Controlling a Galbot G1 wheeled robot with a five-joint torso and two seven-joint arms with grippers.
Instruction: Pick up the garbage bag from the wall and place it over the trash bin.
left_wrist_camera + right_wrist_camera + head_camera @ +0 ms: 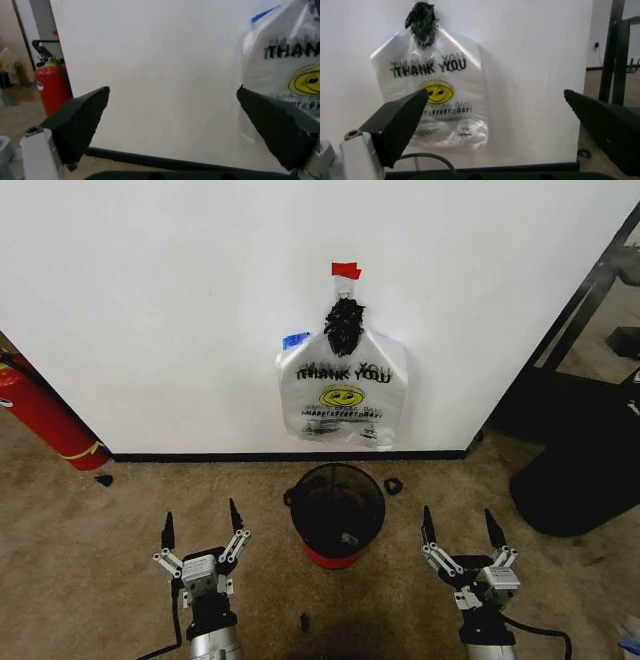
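The garbage bag (343,398) hangs flat on the white wall from a crumpled wad of black plastic under a strip of red tape. It is see-through whitish plastic with "THANK YOU" lettering and a yellow smiley face (436,92); part of it shows in the left wrist view (287,71). Directly below it the trash bin (337,513), black mesh with a red base, stands on the carpet; its rim (422,161) shows in the right wrist view. My left gripper (203,529) is open, low and left of the bin. My right gripper (459,527) is open, low and right of the bin. Both point at the wall.
A red fire extinguisher (40,415) leans at the wall on the far left (50,88). A dark metal frame (585,300) and a black rounded base (580,470) stand to the right. Small black bits lie on the brown carpet near the bin.
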